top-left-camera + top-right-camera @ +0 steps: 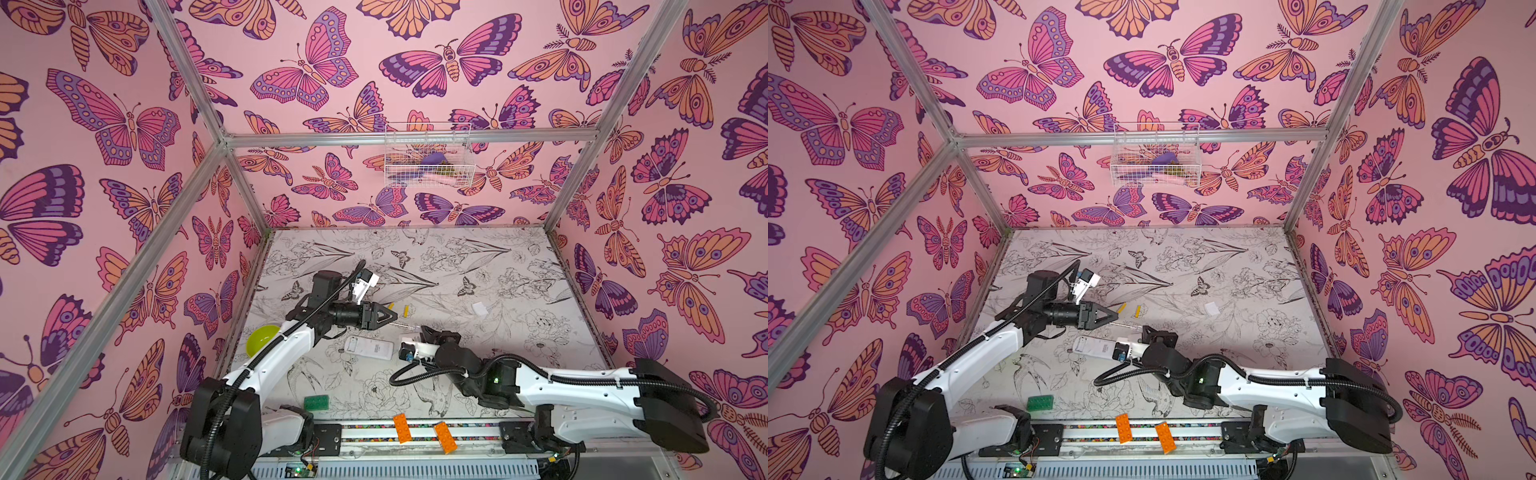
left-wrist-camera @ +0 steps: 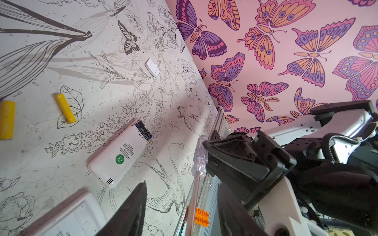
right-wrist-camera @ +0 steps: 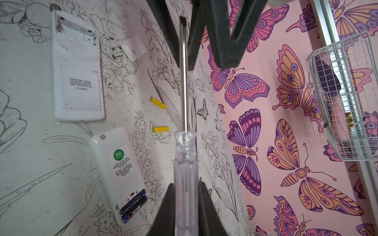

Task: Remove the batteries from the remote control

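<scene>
My right gripper [image 3: 186,183] is shut on the clear handle of a screwdriver [image 3: 185,155]. The screwdriver's metal shaft runs between the fingers of my left gripper [image 2: 182,183], which stand apart and clear of it. A white remote [image 3: 120,169] with a green sticker lies on the table. Two blue-and-black batteries [image 3: 134,204] sit in its open bay. It is mostly hidden under my right wrist in both top views. A second white remote [image 1: 370,347] has an empty bay. Two yellow batteries [image 1: 390,306] [image 1: 406,308] lie loose beyond the left gripper [image 1: 395,318].
One small white cover [image 1: 479,308] lies at mid-right, another [image 3: 134,48] beside the empty remote. A green bowl [image 1: 262,340] sits by the left arm. A green brick [image 1: 316,402] and two orange bricks [image 1: 402,428] lie at the front edge. A wire basket [image 1: 428,156] hangs on the back wall.
</scene>
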You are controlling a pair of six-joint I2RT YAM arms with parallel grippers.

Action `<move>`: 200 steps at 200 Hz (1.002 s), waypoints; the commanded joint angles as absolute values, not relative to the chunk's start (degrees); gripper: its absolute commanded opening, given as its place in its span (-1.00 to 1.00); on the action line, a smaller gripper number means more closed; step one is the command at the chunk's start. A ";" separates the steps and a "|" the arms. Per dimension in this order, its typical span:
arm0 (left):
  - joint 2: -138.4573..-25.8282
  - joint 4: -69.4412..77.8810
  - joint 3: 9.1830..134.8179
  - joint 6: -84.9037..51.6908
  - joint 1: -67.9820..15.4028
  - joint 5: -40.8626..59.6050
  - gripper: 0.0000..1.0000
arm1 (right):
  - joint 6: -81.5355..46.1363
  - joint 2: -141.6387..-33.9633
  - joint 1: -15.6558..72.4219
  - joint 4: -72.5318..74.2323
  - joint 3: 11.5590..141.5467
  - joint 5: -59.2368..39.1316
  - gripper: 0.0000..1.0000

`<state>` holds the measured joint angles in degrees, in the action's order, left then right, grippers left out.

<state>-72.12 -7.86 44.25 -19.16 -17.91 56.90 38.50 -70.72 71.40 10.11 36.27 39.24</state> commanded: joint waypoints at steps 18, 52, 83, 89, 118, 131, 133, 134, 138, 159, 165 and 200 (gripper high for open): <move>-72.34 -5.61 42.68 -20.14 -19.37 55.52 -0.13 | 40.44 -71.94 72.07 13.44 38.61 42.11 -1.00; -72.33 -5.23 42.42 -18.91 -20.13 54.93 -0.68 | 41.13 -72.83 72.16 14.84 38.24 42.19 -1.00; -72.33 -5.17 42.42 -19.81 -20.21 55.71 -1.00 | 40.82 -73.87 72.16 14.14 39.37 42.73 -1.00; -72.33 -5.02 42.21 -19.36 -20.26 55.28 -1.00 | 41.23 -73.92 72.16 14.80 39.16 42.72 -1.00; -72.34 -5.13 42.82 -19.26 -20.21 55.89 -1.00 | 40.72 -74.11 72.27 16.15 39.09 43.68 -0.84; -72.27 -5.18 42.92 -18.98 -20.00 56.22 -1.00 | 39.38 -73.18 72.26 14.95 39.10 43.43 -0.55; -72.25 -5.14 42.90 -18.85 -19.96 56.13 -1.00 | 39.16 -72.96 72.23 14.94 38.93 43.38 -0.51; -72.25 -5.16 42.89 -18.79 -19.96 56.06 -1.00 | 39.09 -72.78 72.19 14.94 38.85 43.31 -0.49; -72.25 -5.07 42.88 -18.46 -19.87 55.82 -1.00 | 38.72 -72.38 72.16 15.07 38.39 43.00 -0.43; -71.91 -5.51 43.52 -18.03 -18.73 55.69 -1.00 | 35.09 -70.08 71.82 17.04 35.57 43.13 -0.14; -71.61 -5.77 43.90 -18.62 -17.87 55.96 -1.00 | 33.57 -69.26 71.73 17.02 35.05 43.21 -0.06; -70.32 -5.84 44.20 -18.47 -13.93 55.64 -1.00 | 23.39 -63.70 68.70 15.88 31.43 37.29 0.27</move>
